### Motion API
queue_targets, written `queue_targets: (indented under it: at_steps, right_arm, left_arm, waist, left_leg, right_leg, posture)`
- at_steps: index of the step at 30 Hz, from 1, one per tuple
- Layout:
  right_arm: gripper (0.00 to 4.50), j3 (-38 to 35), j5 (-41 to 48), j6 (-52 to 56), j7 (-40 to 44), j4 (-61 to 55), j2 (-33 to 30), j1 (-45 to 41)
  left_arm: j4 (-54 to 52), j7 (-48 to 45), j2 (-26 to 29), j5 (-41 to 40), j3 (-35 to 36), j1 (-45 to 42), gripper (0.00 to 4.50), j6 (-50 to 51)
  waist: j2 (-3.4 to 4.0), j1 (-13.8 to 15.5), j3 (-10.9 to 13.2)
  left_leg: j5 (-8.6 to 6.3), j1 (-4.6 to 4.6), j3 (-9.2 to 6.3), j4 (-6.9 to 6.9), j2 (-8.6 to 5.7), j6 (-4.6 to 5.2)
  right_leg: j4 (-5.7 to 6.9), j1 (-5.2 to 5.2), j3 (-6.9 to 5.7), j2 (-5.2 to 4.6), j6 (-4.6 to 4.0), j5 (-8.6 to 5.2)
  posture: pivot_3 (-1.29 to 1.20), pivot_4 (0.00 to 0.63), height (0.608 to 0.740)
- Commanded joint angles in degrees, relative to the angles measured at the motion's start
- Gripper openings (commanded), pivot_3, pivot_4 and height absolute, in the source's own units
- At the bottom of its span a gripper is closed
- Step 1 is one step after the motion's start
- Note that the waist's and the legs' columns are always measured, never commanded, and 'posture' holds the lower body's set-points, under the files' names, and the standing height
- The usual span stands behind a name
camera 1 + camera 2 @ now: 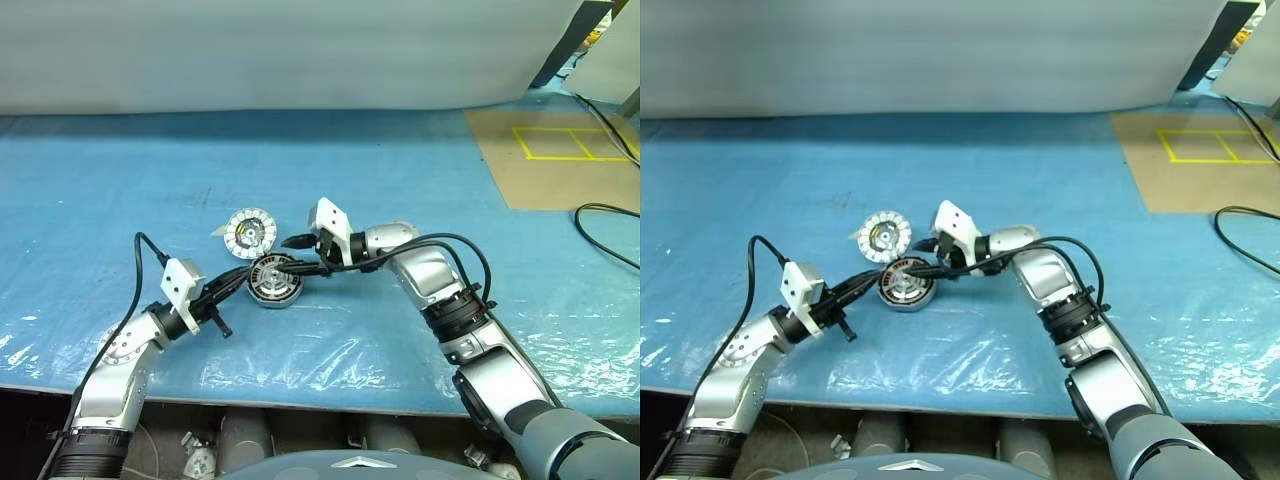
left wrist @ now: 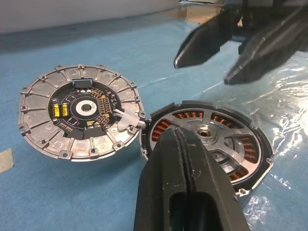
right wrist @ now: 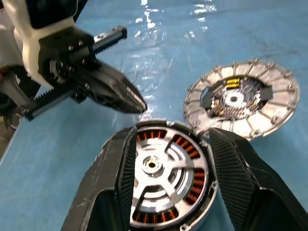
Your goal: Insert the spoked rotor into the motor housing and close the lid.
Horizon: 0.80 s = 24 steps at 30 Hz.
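Observation:
The motor housing [image 1: 276, 291] lies on the blue table, its copper windings showing between the spokes of the spoked rotor [image 3: 175, 166], which sits inside it. My right gripper [image 3: 171, 136] hovers just above the housing, open, with a finger on either side and nothing held. My left gripper [image 2: 176, 133] is shut and empty, its tip at the housing's near rim. The lid [image 2: 79, 113] lies right beside the housing with its ribbed face and dark centre up. A short white lead [image 2: 127, 120] runs from it to the housing.
Shiny plastic sheet covers the blue table [image 1: 120, 200]. A brown board with a yellow taped square [image 1: 570, 145] lies at the back right, with a black cable [image 1: 610, 235] near it. The table's front edge [image 1: 330, 398] runs close below the arms.

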Motion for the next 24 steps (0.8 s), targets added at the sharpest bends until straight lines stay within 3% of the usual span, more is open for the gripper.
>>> queue_targets:
  at_steps: [1,5,14,20,24]
  right_arm:
    - [1.28,1.2,-1.4,-2.0,-2.0,-0.2,0.9,0.5]
    - [0.03,3.6,-3.6,-3.4,-3.8,1.4,2.0,1.7]
    - [0.03,8.8,-9.9,-6.3,-4.6,5.9,-0.8,4.4]
    - [0.03,1.0,-2.2,-5.5,-5.0,2.6,2.9,2.0]
    - [0.03,-2.8,2.6,-2.9,-2.0,-1.8,2.1,0.9]
  left_arm:
    - [-0.9,-0.3,0.1,0.0,0.2,0.0,0.00,-1.1]
    - [-1.2,0.1,0.1,0.0,0.2,0.1,0.00,-0.8]
    - [-1.4,0.0,0.4,0.0,0.4,0.0,0.00,-0.6]
    - [-0.5,2.5,-0.8,-2.1,2.9,-0.7,0.00,0.4]
    - [2.5,2.3,2.4,1.4,3.0,0.6,0.00,0.7]
  waist:
    - [0.00,0.0,0.0]
    - [0.00,0.0,0.0]
    - [0.02,0.0,0.0]
    - [0.02,0.0,0.0]
    - [0.02,0.0,0.0]
  left_leg:
    - [0.00,-0.02,0.00,0.00,-0.01,0.00]
    - [0.00,-0.04,0.00,0.00,-0.02,0.00]
    - [-0.01,0.11,0.00,0.01,-0.02,-0.01]
    - [0.00,0.11,0.00,0.03,-0.01,0.00]
    - [0.00,-0.02,0.00,0.01,-0.01,0.00]
  right_leg:
    - [-0.01,-0.02,0.00,0.00,0.00,0.00]
    - [-0.04,-0.02,0.00,-0.01,0.00,0.00]
    - [-0.04,0.14,0.01,-0.02,-0.01,-0.01]
    - [-0.01,0.11,0.02,-0.02,-0.01,-0.01]
    - [-0.03,-0.02,0.01,0.00,0.02,0.01]
  posture:
    - [0.00,0.150,0.740]
    - [0.00,0.150,0.740]
    - [0.00,0.150,0.740]
    - [0.00,0.150,0.740]
    - [0.00,0.150,0.740]
